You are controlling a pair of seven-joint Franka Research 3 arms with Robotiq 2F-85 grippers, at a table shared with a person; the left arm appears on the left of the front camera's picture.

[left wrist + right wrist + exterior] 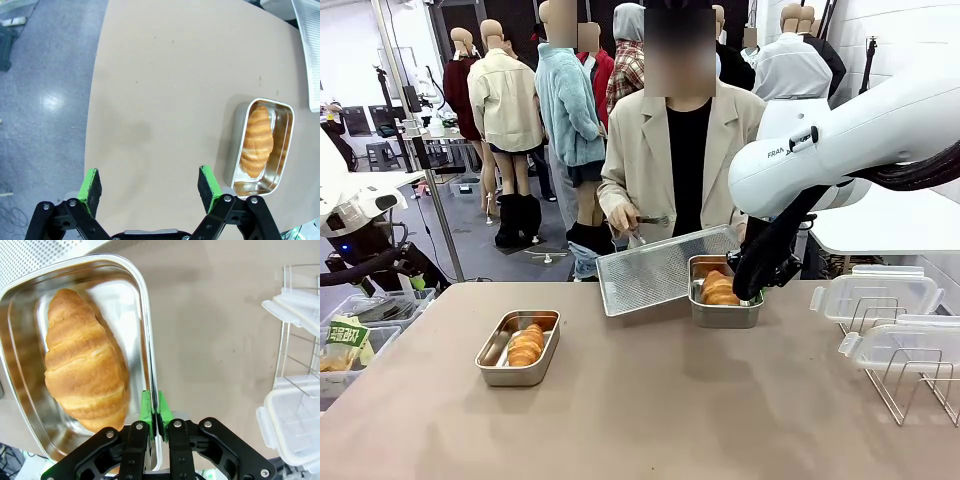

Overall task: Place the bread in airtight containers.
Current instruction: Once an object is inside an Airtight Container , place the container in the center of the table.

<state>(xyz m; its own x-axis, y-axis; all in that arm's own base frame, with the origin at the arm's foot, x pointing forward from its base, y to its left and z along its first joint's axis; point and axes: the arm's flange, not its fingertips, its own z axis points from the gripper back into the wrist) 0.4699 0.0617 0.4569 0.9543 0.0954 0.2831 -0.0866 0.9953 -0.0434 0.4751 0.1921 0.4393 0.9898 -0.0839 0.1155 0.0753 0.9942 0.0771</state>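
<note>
On the table, the near container sits at ten o'clock with a croissant in it — the far container, holding a second croissant, at one o'clock. The perforated tray stands just beside its eleven-o'clock corner; lids lie on the wire rack at three.

Right tool hides the far container at its right corner; the lower lid runs off the edge

The front camera faces across the table toward the person. The left wrist camera looks down from high, with the first container right of the left gripper. The right wrist camera sits close above the right gripper and the second container. The front view shares both containers.
</note>
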